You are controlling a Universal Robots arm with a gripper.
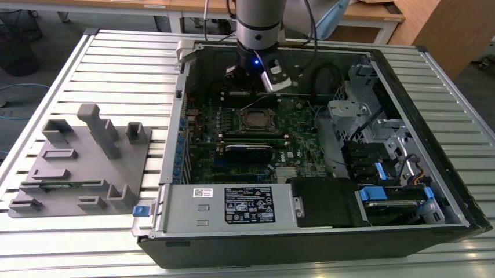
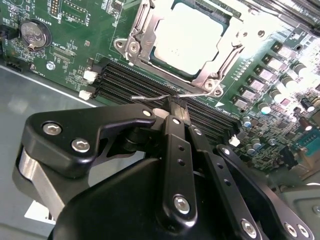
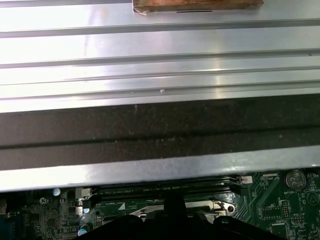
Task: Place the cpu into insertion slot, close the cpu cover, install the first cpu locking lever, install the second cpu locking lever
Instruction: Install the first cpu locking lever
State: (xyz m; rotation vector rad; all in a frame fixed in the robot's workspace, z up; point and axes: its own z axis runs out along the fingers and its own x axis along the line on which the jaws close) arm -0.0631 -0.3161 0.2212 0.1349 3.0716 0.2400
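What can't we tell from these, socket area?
Second wrist view: locking lever end hidden behind gripper.
Second wrist view: cpu and cpu cover far side cut off by picture edge.
Exterior view: lever latching too small.
First wrist view: cpu cover mostly behind gripper.

the cpu [image 2: 187,37] is showing a smooth, pale metal top, glaring under the light. the cpu cover [image 2: 136,42] is gleaming as bare silvery metal. the gripper [image 2: 174,106] is looking matt black, its screws [image 2: 181,203] shining. the table [image 1: 116,63] is glinting, its slats ribbed bare metal.
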